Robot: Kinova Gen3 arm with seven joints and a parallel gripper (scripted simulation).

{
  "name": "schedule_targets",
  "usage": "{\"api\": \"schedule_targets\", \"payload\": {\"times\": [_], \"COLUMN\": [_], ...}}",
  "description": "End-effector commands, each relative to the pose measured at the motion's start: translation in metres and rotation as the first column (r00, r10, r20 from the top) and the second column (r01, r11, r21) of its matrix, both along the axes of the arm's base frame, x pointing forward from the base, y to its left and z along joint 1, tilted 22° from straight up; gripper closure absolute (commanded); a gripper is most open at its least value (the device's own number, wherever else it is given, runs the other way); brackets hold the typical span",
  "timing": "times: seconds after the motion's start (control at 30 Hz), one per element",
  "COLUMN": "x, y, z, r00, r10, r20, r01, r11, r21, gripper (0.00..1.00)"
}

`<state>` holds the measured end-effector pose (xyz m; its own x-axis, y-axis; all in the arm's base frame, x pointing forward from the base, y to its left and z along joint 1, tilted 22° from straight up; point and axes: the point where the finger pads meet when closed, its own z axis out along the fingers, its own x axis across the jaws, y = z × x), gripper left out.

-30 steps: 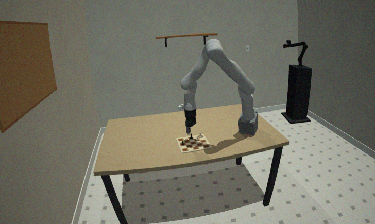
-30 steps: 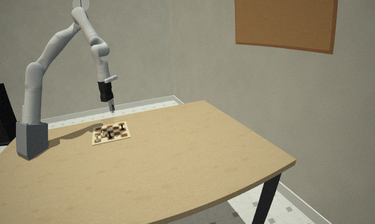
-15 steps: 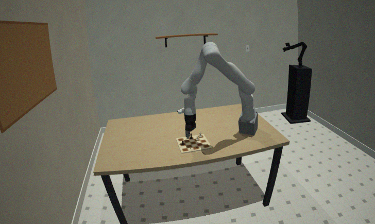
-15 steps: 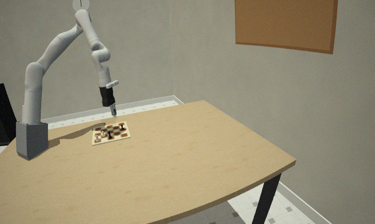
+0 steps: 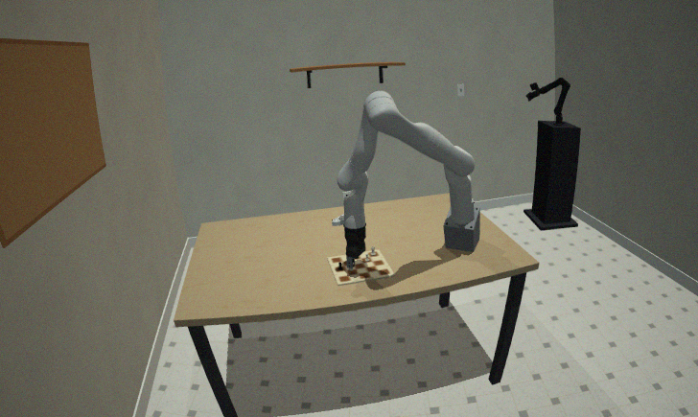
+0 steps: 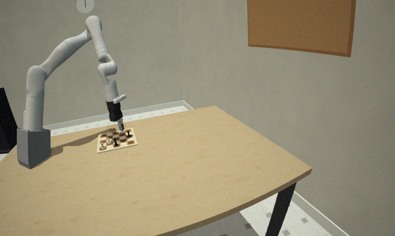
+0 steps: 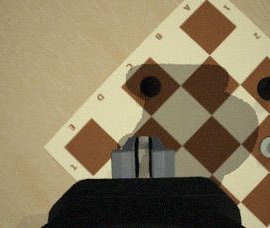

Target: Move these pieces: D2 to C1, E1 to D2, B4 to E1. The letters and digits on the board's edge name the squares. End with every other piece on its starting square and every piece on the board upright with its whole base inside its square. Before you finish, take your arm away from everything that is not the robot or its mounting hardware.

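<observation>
Blk stand (image 5: 556,173) by wall, w/ small robot arm atop.

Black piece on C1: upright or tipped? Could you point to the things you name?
Upright. The exterior view shows the black piece (image 5: 339,266) (image 6: 128,134) (image 7: 150,86) standing on its base; from above, the wrist view shows a round outline.

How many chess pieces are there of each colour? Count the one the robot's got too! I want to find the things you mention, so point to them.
Black: 2 (the C1 piece (image 5: 339,266) (image 6: 128,134) (image 7: 150,86) and the A3 piece (image 6: 115,142) (image 7: 268,88))
White: 3 (the B4 piece (image 5: 367,258) (image 6: 108,141) (image 7: 269,146), the corner piece (image 5: 373,251) (image 6: 102,146) and the held piece (image 6: 122,131) (image 7: 143,164) in the tool (image 5: 350,266) (image 6: 121,130) (image 7: 143,151))
Total: 5
</observation>
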<state>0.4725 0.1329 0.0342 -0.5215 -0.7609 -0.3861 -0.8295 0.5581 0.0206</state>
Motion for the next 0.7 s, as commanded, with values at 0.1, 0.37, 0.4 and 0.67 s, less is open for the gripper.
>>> {"api": "schedule_targets", "payload": {"times": [0.1,0.37,0.4,0.67], "x": [-0.0013,-0.0012,-0.0012,-0.0012], "y": [-0.0010,-0.0010,-0.0010,-0.0010], "z": [-0.0117,-0.0118,-0.0118,-0.0118], "r00": [1.000,1.000,1.000,1.000], "r10": [-0.003,-0.003,-0.003,-0.003], "r20": [-0.012,-0.012,-0.012,-0.012], "r01": [0.003,0.003,0.003,0.003], "r11": [1.000,1.000,1.000,1.000], "r21": [-0.005,-0.005,-0.005,-0.005], "gripper": [1.00,1.00,1.00,1.00]}}
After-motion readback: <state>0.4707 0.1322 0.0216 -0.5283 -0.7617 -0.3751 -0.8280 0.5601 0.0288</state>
